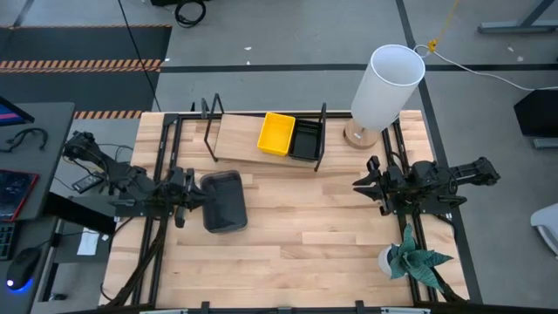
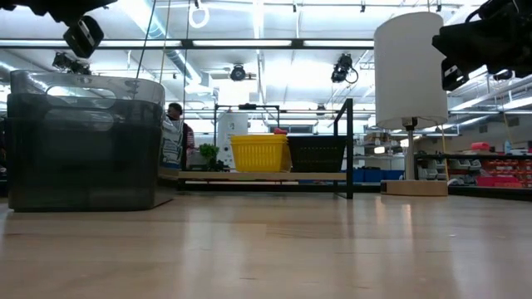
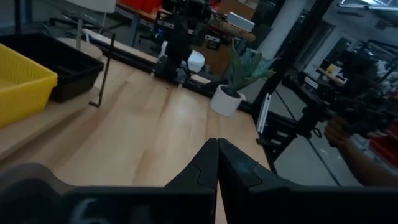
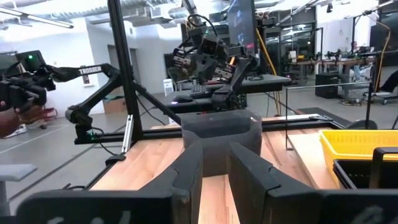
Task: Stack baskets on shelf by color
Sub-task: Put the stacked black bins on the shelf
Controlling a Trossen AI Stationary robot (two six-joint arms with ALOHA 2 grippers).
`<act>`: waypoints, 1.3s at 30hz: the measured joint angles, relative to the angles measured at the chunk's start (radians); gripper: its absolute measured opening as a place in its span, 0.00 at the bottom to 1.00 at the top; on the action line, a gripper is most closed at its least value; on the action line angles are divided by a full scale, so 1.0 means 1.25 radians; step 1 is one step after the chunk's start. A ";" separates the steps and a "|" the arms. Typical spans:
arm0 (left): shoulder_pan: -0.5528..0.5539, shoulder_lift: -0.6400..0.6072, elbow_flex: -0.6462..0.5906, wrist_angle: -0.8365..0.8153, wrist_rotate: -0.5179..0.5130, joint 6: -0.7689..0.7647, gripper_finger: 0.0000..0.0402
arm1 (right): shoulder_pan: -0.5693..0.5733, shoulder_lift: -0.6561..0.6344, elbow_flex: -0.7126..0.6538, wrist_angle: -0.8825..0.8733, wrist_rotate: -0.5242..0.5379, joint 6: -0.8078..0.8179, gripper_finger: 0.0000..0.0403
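A smoky grey basket [image 1: 223, 201] stands on its base on the tabletop at the left; it also shows in the low view [image 2: 83, 141] and the right wrist view [image 4: 221, 134]. A yellow basket [image 1: 276, 133] and a black basket [image 1: 305, 139] sit side by side on the right half of the light-wood shelf [image 1: 237, 139]. My left gripper [image 1: 193, 199] is shut and empty, raised just left of the grey basket's rim [image 2: 83, 37]. My right gripper [image 1: 364, 184] is open and empty, raised over the table's right side and pointing left [image 4: 214, 171].
A white-shaded lamp [image 1: 384, 87] stands on a wooden base at the back right, beside the shelf's right wire frame [image 1: 321, 135]. A small potted plant [image 1: 411, 258] stands at the front right. The shelf's left half is bare. A person shows in the room beyond [image 2: 176, 124].
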 joint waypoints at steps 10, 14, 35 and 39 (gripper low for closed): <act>0.000 0.065 0.000 -0.035 0.061 -0.050 0.03 | -0.002 0.001 -0.026 0.033 0.021 0.011 0.20; 0.000 0.092 0.000 -0.028 0.066 -0.089 0.03 | -0.002 0.001 -0.026 0.036 0.035 0.019 0.20; -0.038 0.521 0.337 -0.374 0.091 -0.149 0.30 | -0.002 0.001 -0.026 0.031 0.046 0.049 0.20; -0.038 0.619 0.418 -0.446 0.127 -0.183 0.42 | -0.002 0.001 -0.026 0.030 0.046 0.049 0.20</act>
